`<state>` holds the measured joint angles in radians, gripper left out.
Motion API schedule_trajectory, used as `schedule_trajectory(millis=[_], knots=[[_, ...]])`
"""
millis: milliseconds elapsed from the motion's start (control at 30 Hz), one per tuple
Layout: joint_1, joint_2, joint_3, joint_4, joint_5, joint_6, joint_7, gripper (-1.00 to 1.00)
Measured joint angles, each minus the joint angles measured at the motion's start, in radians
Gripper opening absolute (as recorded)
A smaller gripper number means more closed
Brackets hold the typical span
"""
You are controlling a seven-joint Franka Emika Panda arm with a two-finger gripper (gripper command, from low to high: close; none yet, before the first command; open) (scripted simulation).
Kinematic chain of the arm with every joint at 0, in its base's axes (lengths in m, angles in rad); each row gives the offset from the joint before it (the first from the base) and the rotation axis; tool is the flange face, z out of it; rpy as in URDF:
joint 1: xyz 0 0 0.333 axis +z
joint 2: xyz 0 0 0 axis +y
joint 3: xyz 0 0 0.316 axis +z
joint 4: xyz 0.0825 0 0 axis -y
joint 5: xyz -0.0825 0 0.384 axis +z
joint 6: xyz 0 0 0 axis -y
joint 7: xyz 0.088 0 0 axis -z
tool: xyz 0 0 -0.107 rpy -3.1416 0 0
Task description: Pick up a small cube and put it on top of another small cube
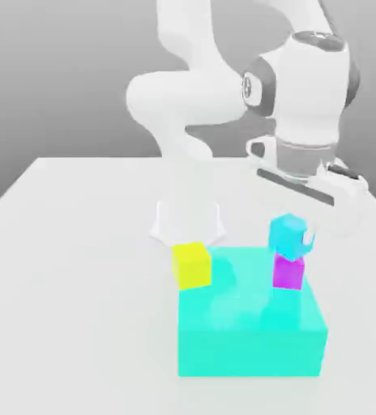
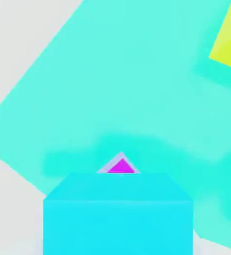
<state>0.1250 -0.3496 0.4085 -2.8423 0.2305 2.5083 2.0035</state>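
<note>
Cyan cube (image 1: pixel 288 235) sits on purple cube (image 1: pixel 288 272), both atop the big block (image 1: pixel 248 340) | gripper (image 1: pixel 298 237) low around cyan cube, seemingly to steady it (grip or release: cannot tell) | yellow cube (image 1: pixel 192 264) well apart, no obstacle

My small cyan cube (image 1: pixel 288 234) sits right of centre in the exterior view, directly over the small purple-magenta cube (image 1: pixel 288 272), their faces meeting; it looks turned a little relative to the one below. In the hand view the cyan cube (image 2: pixel 118 214) fills the lower middle, with only a corner of the purple-magenta cube (image 2: pixel 120 166) peeking past its far edge
</note>
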Motion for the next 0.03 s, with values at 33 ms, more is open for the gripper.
schedule_trajectory(millis=[33], knots=[[0.000,0.000,0.000,0.000,0.000,0.000,0.000,1.00]])
